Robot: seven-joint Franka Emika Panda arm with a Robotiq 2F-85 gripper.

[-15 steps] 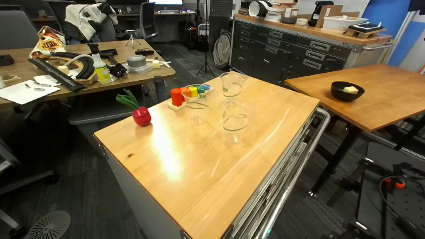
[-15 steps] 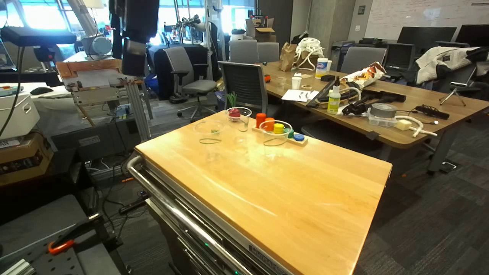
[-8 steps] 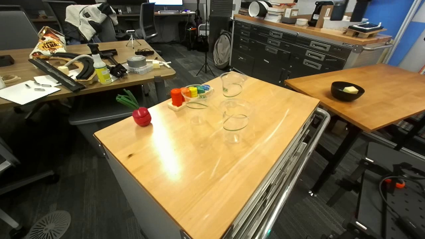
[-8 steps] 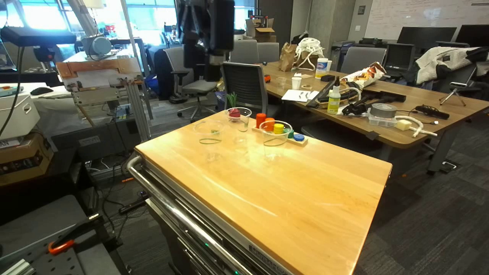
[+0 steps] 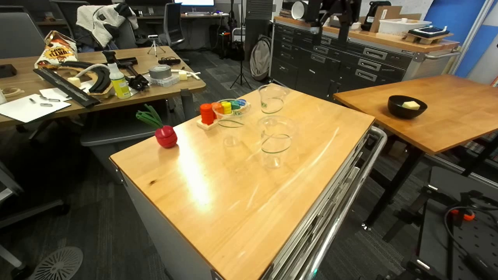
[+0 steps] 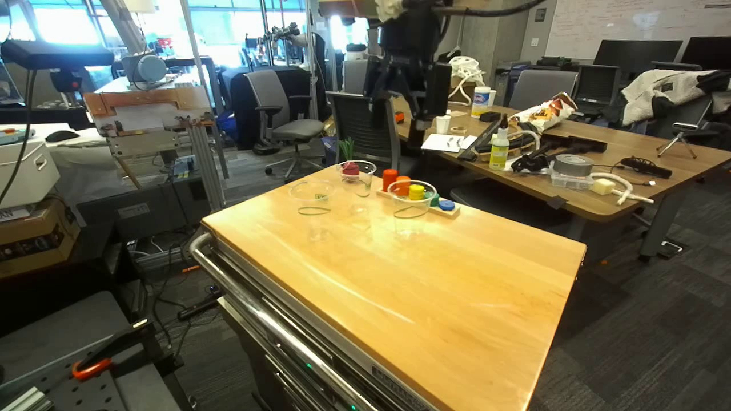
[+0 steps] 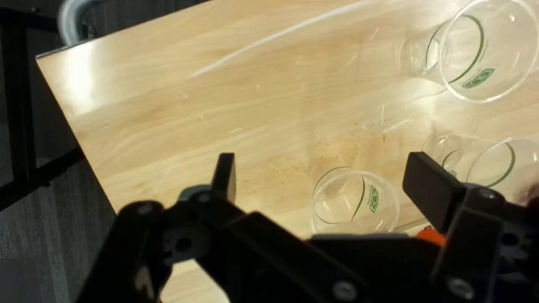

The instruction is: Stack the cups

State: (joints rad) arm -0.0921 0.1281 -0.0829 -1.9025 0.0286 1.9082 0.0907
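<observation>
Hanging well above the wooden cart top (image 6: 485,319), your gripper (image 7: 324,173) stands spread wide and has hold of nothing. The three clear cups (image 7: 357,203) stand upright and apart, no two nested: in an exterior view you have the near cup (image 5: 275,142), the left cup (image 5: 231,125) just beside the coloured peg toy (image 5: 207,113), and the far cup (image 5: 272,100).

Expect light, thin plastic: walls that give under a squeeze, smooth enough to slip, and likely to skid or tip if you knock one side. They taper to a narrow base, so take hold high on the wall, just below the rim, with the fingers (image 7: 434,191) square across it, and press only until the cup comes with you. That leaves the base free to drop into its neighbour.

Your wrist view looks down into the mouths and puts one cup, probably the far one, between the fingers. Don't read that as a grasp: both exterior views show the gripper well above the rims. They also give you the peg toy's row of colours, where the wrist view leaves only a red-orange scrap.
</observation>
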